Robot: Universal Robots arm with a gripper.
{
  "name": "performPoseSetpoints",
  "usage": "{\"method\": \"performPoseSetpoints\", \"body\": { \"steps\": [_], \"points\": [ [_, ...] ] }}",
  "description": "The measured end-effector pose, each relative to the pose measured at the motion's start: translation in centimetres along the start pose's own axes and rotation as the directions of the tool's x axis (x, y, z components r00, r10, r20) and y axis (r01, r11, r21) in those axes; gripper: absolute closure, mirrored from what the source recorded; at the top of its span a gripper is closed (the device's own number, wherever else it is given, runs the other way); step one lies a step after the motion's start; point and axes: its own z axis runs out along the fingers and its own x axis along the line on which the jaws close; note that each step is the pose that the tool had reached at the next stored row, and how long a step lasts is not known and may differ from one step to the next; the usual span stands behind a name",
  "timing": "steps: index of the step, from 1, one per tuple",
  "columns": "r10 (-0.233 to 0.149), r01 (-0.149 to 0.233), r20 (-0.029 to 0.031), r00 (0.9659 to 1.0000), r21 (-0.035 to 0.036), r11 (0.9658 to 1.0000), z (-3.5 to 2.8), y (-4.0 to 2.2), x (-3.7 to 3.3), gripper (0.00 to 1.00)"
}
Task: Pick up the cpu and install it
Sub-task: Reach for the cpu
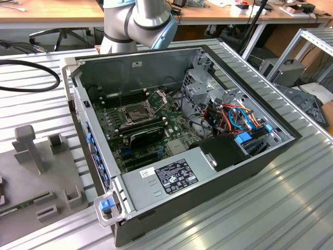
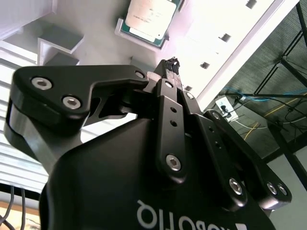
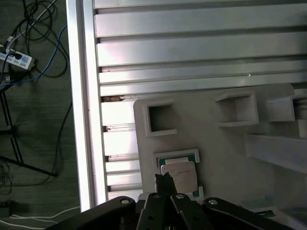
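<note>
The slatted aluminium bench (image 1: 270, 208) carries a grey holder plate (image 1: 31, 177). Just beside the plate, on the exterior view's right of it, stands an open computer case (image 1: 130, 65). A green motherboard (image 1: 156, 130) lies flat in the case, and its dark square socket (image 1: 136, 111) has the metal frame hinged up. The robot arm (image 1: 140, 18) rises behind the case, farther back than the plate.

In the first wrist view the black pincer (image 3: 164, 179) hangs over the plate. Its fingers are drawn together to a narrow tip with nothing between them. The cpu (image 3: 181, 173) lies flat in a shallow pocket of the plate, silver face up, just beside the pincer tips. They do not touch it. In the second wrist view the cpu (image 2: 149, 15) sits in the same pocket beyond the pincer (image 2: 171, 63).
</note>
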Motion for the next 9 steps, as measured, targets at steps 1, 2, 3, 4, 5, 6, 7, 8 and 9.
{"method": "performPoseSetpoints", "body": {
  "steps": [1,2,3,4,5,6,7,8,9],
  "points": [
    [0.0,0.0,0.0,1.0,0.0,1.0,0.05,0.01,-0.13,0.89],
    [0.0,0.0,0.0,1.0,0.0,1.0,0.07,0.01,-0.2,0.89],
    [0.0,0.0,0.0,1.0,0.0,1.0,0.09,0.02,-0.26,0.89],
    [0.0,0.0,-0.0001,1.0,0.0,1.0,0.11,0.02,-0.35,0.89],
    [0.0,0.0,0.0001,1.0,-0.0001,1.0,0.15,0.03,-0.42,0.89],
    [0.0,0.0,0.0001,1.0,-0.0001,1.0,0.17,0.03,-0.49,0.89],
    [0.0,0.0,0.0,1.0,0.0,1.0,0.18,0.03,-0.58,0.89],
    [0.0,0.0,-0.0001,1.0,0.0,1.0,0.21,0.04,-0.7,0.89],
    [0.0,0.0,-0.0001,1.0,0.0,1.0,0.24,0.05,-0.8,0.89]
  ]
}}
